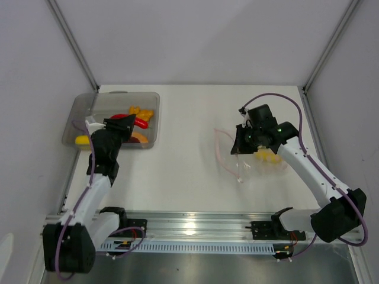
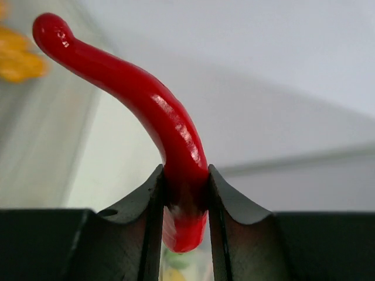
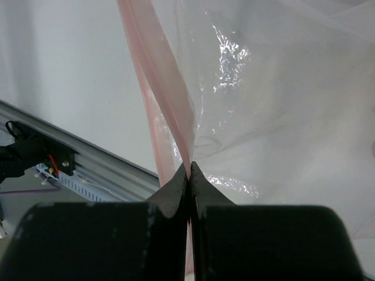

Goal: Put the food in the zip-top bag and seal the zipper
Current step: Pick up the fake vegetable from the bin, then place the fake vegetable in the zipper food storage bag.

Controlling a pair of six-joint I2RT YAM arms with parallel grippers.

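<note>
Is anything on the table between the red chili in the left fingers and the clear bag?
Nothing visible does. The left fingers hold the red chili over the grey tray; only bare table lies between it and the zip-top bag, pinched by the right fingers.

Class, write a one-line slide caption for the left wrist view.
Left gripper shut on the red chili near one end, the rest curving up and to the left.

This looks like a robotics lab test cell. A bare white tabletop is boxed in by plain white panels on aluminium corner posts. A left arm and a right arm are bolted to a slotted aluminium rail along the frame's bottom, with purple cables looping over them.
</note>
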